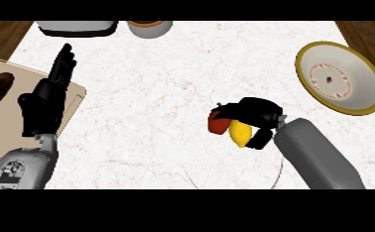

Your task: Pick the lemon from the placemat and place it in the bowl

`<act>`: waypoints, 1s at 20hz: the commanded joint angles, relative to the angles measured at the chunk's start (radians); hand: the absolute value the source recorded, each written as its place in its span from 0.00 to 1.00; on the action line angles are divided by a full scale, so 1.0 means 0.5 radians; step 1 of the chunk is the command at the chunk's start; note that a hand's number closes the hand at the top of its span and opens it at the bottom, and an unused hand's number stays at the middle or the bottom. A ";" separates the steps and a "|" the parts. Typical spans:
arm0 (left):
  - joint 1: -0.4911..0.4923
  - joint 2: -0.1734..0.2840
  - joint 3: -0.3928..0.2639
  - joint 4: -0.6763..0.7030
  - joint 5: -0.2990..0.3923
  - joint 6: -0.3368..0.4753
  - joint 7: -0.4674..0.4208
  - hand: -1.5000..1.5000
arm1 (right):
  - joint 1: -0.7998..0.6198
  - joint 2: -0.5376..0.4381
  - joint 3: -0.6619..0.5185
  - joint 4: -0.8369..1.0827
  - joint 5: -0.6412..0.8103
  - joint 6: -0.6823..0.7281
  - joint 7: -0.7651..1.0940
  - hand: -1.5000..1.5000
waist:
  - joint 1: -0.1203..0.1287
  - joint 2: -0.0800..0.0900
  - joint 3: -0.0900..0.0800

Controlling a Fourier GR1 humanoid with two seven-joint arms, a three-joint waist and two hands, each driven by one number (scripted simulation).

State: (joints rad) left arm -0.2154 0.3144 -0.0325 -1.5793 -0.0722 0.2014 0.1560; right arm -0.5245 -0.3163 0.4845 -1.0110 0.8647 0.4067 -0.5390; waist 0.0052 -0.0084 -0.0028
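Right hand (253,114) curled round the lemon (239,133).
It is well short of the bowl (338,77); left hand (47,97) rests open, far from it.

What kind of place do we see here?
Probably a kitchen counter: a pale marble-like top with wood at its corners, a bowl at the right, and a grey pot and an appliance at the far edge. The right hand holds a lemon.

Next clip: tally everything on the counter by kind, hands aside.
Fruit: 2, lemon and a red one, both at the right hand
Bowl: 1
Board: 1
Grey containers at the top edge: 2
Brown thing on the board: 1
Total: 7
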 commanded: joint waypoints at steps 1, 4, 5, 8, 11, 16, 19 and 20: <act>-0.017 0.005 0.052 -0.038 -0.022 -0.048 0.057 0.50 | 0.042 0.075 0.023 0.096 0.132 -0.055 -0.096 1.00 | -0.001 0.018 0.006; 0.014 -0.077 0.014 -0.048 -0.087 -0.025 0.055 0.50 | 0.033 0.107 -0.096 0.005 0.088 0.059 -0.072 1.00 | -0.005 0.016 0.006; -0.100 -0.110 -0.037 -0.059 -0.167 0.059 0.170 0.50 | 0.052 0.080 -0.065 0.164 0.129 -0.090 -0.199 1.00 | -0.003 0.019 0.007; -0.063 -0.107 0.057 0.108 -0.079 -0.064 -0.032 0.50 | -0.008 0.093 -0.159 0.089 0.113 0.001 -0.247 1.00 | -0.007 0.019 0.005; -0.075 -0.068 0.100 0.033 -0.048 -0.085 0.042 0.50 | 0.039 0.213 -0.275 -0.006 0.086 -0.058 0.101 1.00 | -0.013 0.016 0.005; 0.003 -0.081 0.064 -0.025 -0.090 -0.030 0.049 0.50 | 0.028 0.619 -0.681 0.123 0.068 -0.435 1.189 1.00 | -0.036 0.001 0.000; -0.046 -0.096 0.035 -0.005 -0.112 -0.030 0.037 0.50 | -0.072 0.626 -0.690 0.023 -0.056 -0.686 1.594 1.00 | 0.022 0.007 0.004; -0.082 -0.099 0.007 -0.013 -0.107 -0.059 0.060 0.50 | -0.121 0.627 -0.683 -0.005 -0.157 -0.791 1.686 1.00 | 0.056 0.013 0.008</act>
State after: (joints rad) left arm -0.2343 0.2707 -0.0121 -1.5839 -0.1191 0.1780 0.1775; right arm -0.5449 -0.0428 0.1806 -0.9933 0.8534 0.1509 0.0640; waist 0.0098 -0.0065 -0.0021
